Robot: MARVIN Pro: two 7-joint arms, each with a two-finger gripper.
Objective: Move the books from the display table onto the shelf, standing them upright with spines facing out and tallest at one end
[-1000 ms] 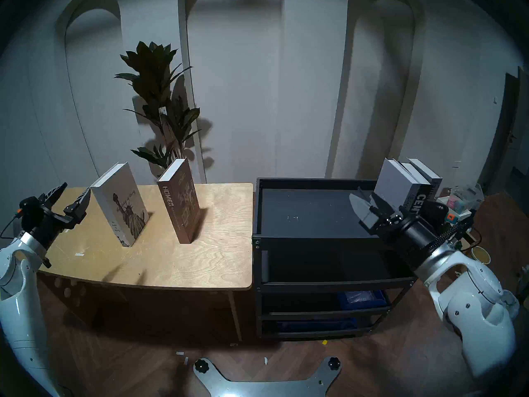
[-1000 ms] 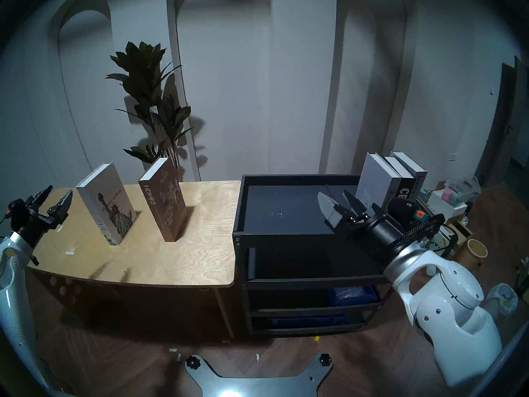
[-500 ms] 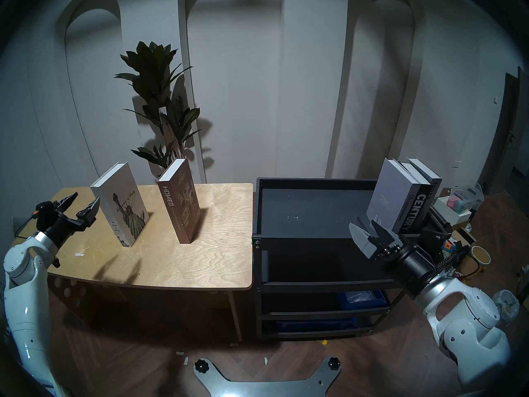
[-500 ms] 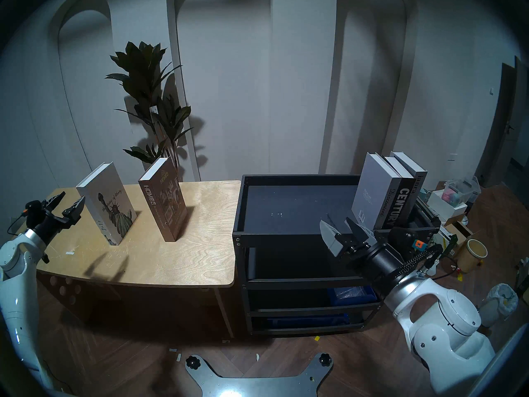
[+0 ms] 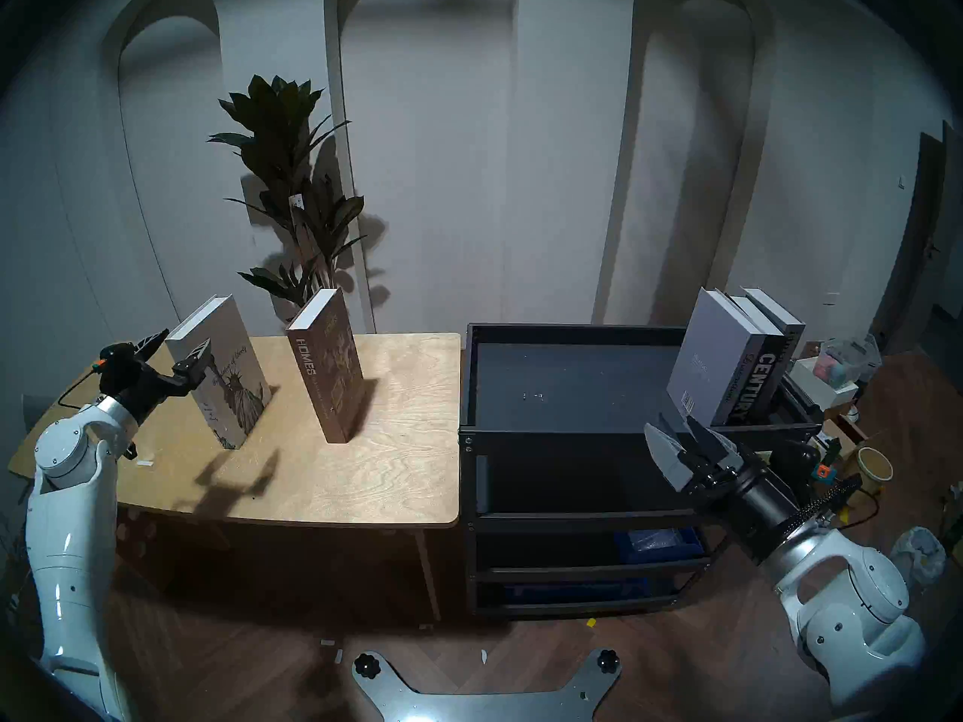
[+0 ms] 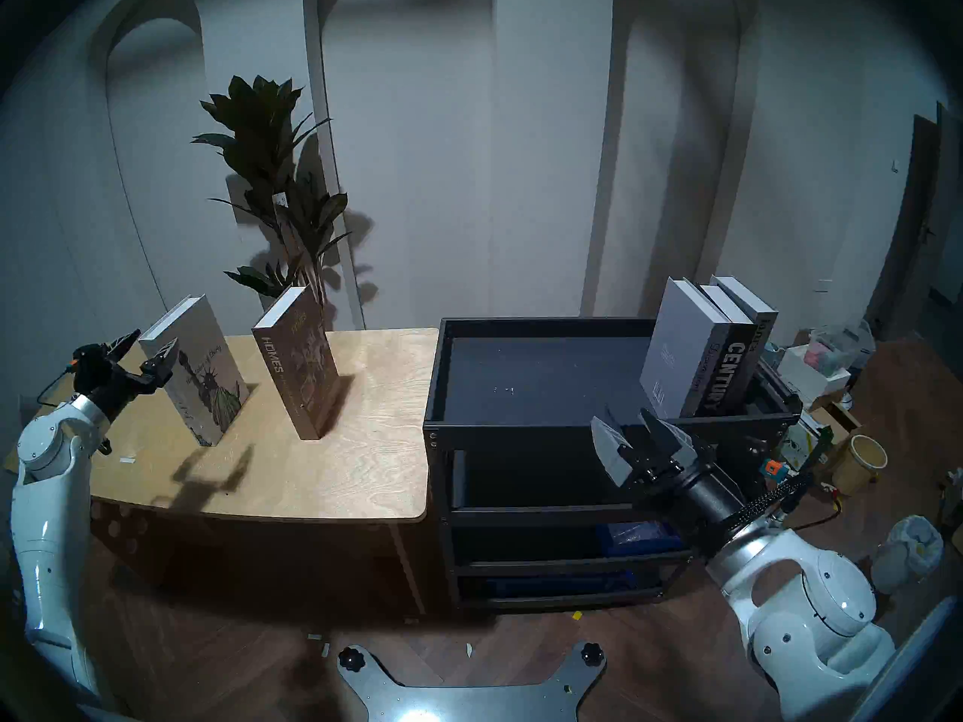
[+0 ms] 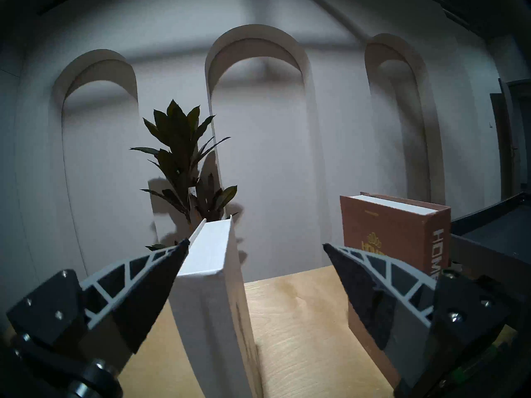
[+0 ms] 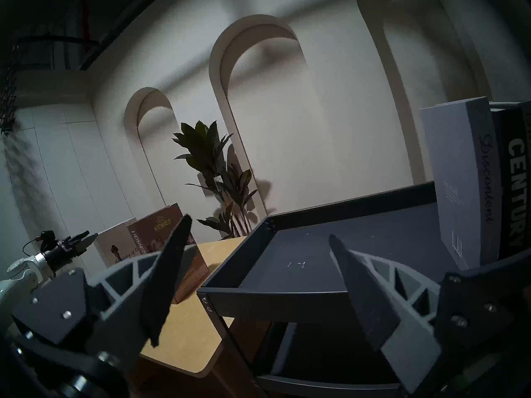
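Note:
Two books stand upright on the plywood display table [image 5: 396, 445]: a white Statue of Liberty book [image 5: 234, 392] [image 7: 212, 288] and a brown "HOMES" book [image 5: 333, 372] [image 7: 385, 230]. My left gripper [image 5: 177, 347] [image 7: 255, 243] is open and straddles the white book's upper near edge; its left finger is close to the cover and its right finger stands apart. On the right end of the black shelf [image 5: 573, 330] stand grey "Discontent" [image 5: 714, 361] [image 8: 459, 173], black "CENTURY" [image 5: 763, 382] and a grey book [image 5: 771, 309], spines out. My right gripper [image 5: 671, 424] [image 8: 260, 226] hangs open and empty before the shelf's front rim.
A tall potted plant [image 5: 292, 195] stands behind the table. Blue bins [image 5: 656, 541] sit on the shelf's lower tiers. Boxes, a paper cup [image 5: 875, 463] and bags clutter the floor at the right. My base plate [image 5: 484, 689] lies at the bottom.
My left gripper has moved forward and right until its open fingers straddle the white book. My right gripper has drawn back and down from the shelved books to the shelf's front rim.

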